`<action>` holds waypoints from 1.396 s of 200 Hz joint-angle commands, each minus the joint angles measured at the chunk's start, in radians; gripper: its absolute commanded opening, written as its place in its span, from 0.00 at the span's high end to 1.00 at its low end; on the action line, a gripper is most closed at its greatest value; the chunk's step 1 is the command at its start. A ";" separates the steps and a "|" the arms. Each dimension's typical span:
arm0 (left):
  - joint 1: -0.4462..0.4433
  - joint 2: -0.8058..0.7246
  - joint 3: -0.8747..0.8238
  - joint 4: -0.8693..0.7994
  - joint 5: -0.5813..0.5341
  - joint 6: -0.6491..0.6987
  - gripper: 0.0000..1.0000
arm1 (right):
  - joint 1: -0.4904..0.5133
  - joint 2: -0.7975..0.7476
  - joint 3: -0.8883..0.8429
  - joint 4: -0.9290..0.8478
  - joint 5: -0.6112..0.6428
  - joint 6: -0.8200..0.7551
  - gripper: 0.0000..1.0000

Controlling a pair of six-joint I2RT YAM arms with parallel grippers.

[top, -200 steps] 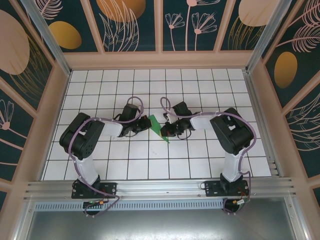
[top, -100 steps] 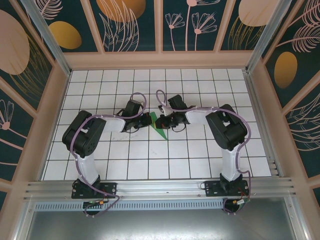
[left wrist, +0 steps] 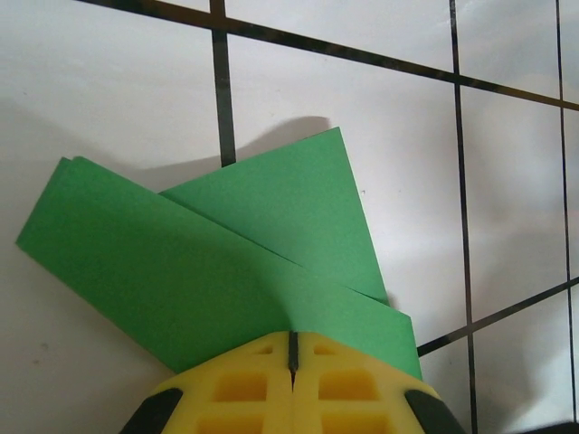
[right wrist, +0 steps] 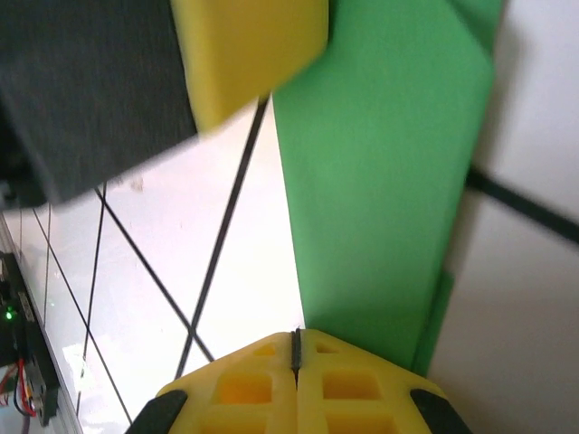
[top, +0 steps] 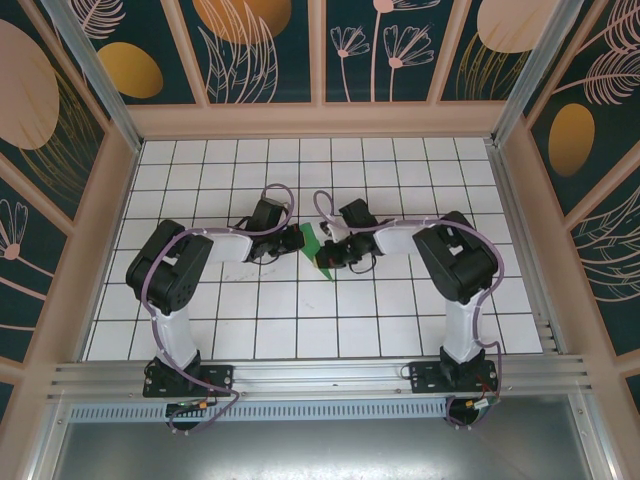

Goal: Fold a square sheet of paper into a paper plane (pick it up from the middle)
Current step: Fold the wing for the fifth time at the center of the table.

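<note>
Two robot arms meet over a partly folded green sheet of paper (top: 310, 240) at the middle of the tiled worktop (top: 400, 320). The left gripper (top: 287, 243) bears on the paper's left end and the right gripper (top: 328, 257) on its nearer right end. Both sets of jaws are nearly closed, with only a slight gap between the fingers. Each wrist view shows the paper face-on beneath the yellow fingertips rather than edge-on in the seam, so the tips appear to press on it, not pinch it. From the left wrist, the sheet (left wrist: 226, 262) shows as a long band overlapping a shorter angled panel. The panel's far edge throws a shadow on the tile and seems to stand a little off the surface. From the right wrist, the paper (right wrist: 380, 181) runs away as a long strip, with the left gripper's finger (right wrist: 244, 54) just beside its far end. The placing looks deliberate: one arm probably pins the layers so they cannot slide while the other bears down to sharpen a crease. Judging by the loose flaps, the folding is only partway done.
</note>
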 commanded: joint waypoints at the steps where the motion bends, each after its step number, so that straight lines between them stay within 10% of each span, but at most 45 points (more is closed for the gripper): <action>1: 0.010 0.099 -0.021 -0.157 -0.152 -0.010 1.00 | 0.006 -0.043 -0.087 -0.131 0.006 -0.031 1.00; 133: 0.009 0.018 0.090 -0.145 -0.047 0.060 0.88 | -0.055 -0.337 -0.244 0.063 0.128 0.000 1.00; 192: 0.009 -0.141 0.133 -0.143 0.053 -0.085 0.46 | -0.141 -0.438 -0.296 0.233 0.312 0.050 0.48; 279: -0.115 -0.116 0.253 -0.475 -0.410 -0.252 0.17 | -0.246 -0.503 -0.414 0.315 0.395 0.142 0.22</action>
